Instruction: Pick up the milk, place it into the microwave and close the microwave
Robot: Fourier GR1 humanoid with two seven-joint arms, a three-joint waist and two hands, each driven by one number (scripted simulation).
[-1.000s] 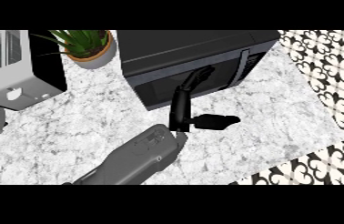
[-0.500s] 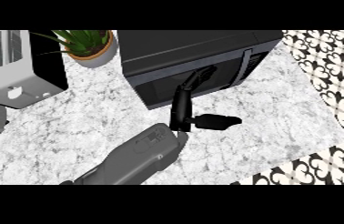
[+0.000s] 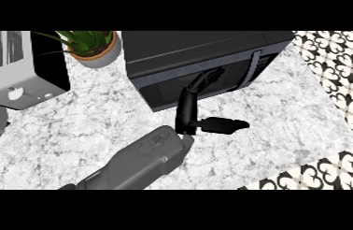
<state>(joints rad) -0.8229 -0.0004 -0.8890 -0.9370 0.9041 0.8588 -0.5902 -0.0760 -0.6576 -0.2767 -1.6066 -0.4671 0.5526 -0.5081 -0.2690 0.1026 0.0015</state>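
Note:
The black microwave [image 3: 200, 56] stands at the back of the marble counter [image 3: 82, 126], and its door [image 3: 207, 84] looks closed. My left hand [image 3: 186, 116] reaches in from the lower left. Its straight fingers [image 3: 203, 79] rest against the front of the door, and the thumb [image 3: 224, 125] sticks out to the right above the counter. The hand holds nothing. No milk shows anywhere in the view. My right hand does not appear.
A potted green plant [image 3: 93, 46] stands left of the microwave. A silver appliance [image 3: 27, 70] fills the far left. The counter ends at the right and lower right, where the patterned floor [image 3: 324, 61] shows.

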